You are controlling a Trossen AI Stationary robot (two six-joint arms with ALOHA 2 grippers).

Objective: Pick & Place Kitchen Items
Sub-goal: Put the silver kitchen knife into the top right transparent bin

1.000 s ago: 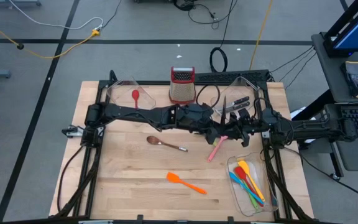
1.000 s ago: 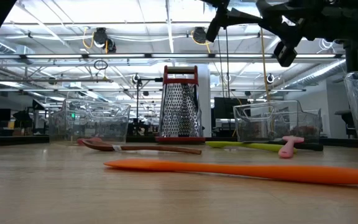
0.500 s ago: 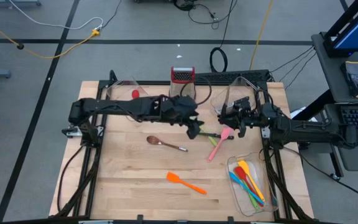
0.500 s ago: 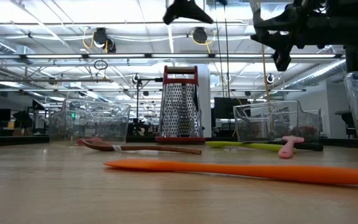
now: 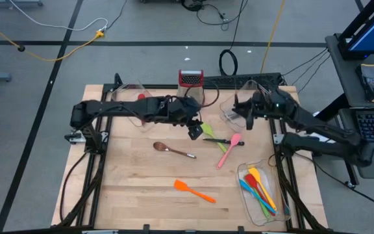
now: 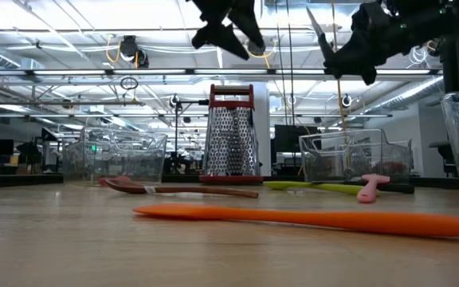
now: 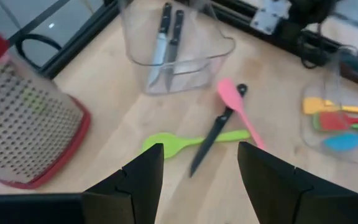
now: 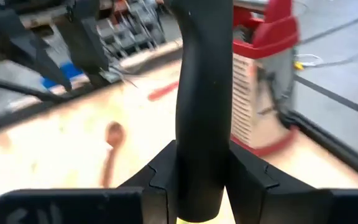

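Observation:
My right gripper [image 5: 240, 108] hovers above the far right clear bin [image 5: 229, 116], shut on a black-handled knife [image 8: 204, 93]. My left gripper [image 7: 197, 177] hangs open and empty over the table's middle [image 5: 195, 132]. In front of it a green spatula [image 7: 188, 142], a black knife [image 7: 213, 138] and a pink spatula [image 7: 236, 104] lie flat on the wood, crossing one another. A brown spoon [image 5: 173, 150] and an orange spatula [image 5: 193, 190] lie nearer the front edge. A red spoon [image 5: 141, 99] sits in the far left bin. My right gripper pinches the knife's black handle [image 8: 202, 149] between its two fingers, which lie across it. The fingers come nearly level from the table's right. The knife is lifted clear, high above the table, with its blade [image 6: 315, 22] pointing up and away from the fingers.
A steel grater with a red top [image 5: 189, 86] stands at the far edge's middle. The far right bin [image 7: 173, 59] holds two black-handled knives. A clear bin [image 5: 274, 211] at the near right holds several coloured utensils. Bare wood lies at the near left.
My left gripper has drawn back from the right gripper toward the table's left and far side, tipping, and has uncovered the green spatula and black knife. My right gripper has swung toward the far edge with its knife, rolling as it went.

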